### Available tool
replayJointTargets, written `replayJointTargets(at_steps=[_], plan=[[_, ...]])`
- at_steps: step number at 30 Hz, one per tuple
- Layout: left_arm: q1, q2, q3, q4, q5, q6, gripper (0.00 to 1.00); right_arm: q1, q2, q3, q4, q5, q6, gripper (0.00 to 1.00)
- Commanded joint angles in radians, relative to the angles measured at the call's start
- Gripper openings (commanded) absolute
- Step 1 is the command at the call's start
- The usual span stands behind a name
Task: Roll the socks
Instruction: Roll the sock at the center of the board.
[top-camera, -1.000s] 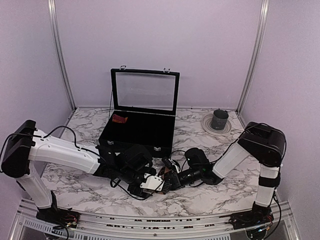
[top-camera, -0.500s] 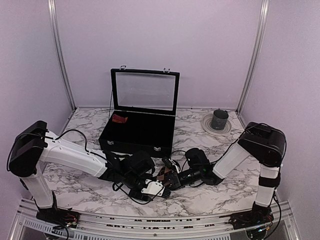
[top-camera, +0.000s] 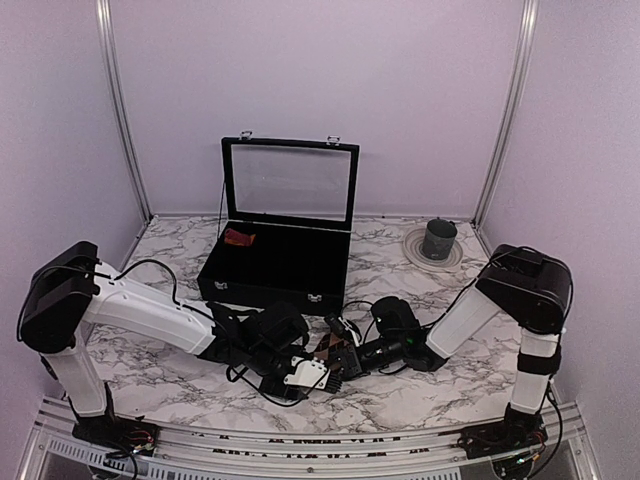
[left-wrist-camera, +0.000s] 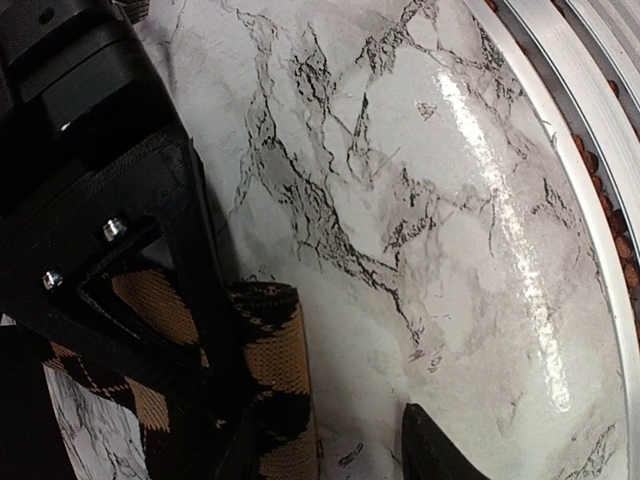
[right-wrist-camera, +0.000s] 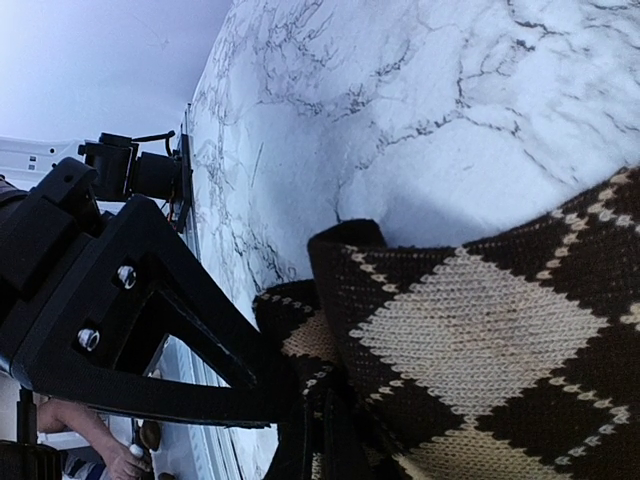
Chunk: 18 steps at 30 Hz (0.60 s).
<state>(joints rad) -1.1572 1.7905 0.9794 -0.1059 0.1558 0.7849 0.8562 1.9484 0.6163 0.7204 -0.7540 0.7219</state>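
Right pincer (right-wrist-camera: 316, 425) tips buried — argyle sock (right-wrist-camera: 470, 330) cropped.

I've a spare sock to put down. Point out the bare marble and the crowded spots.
Bare marble: front right, between the right arm and the rail; back, between the case and the plate; back left, beside the case. Crowded: front centre, where the left gripper and right gripper meet at the sock.

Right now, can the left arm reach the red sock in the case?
Probably yes: the case lid stands open, nothing covers the red sock, but the left end effector is at the argyle sock.
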Motion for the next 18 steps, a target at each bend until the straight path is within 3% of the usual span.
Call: replayJointTargets(at_steps=[1,11,18], plan=[[0.028,0.005,-0.029,0.005,-0.049,0.000,0.49,-0.019,0.072,-0.087,-0.254,0.093,-0.042,0.00],[0.035,0.042,-0.028,0.012,-0.083,0.007,0.40,-0.019,0.064,-0.084,-0.259,0.088,-0.042,0.00],[0.038,0.089,0.012,-0.059,-0.077,-0.001,0.11,-0.019,0.006,-0.096,-0.240,0.106,-0.053,0.10]])
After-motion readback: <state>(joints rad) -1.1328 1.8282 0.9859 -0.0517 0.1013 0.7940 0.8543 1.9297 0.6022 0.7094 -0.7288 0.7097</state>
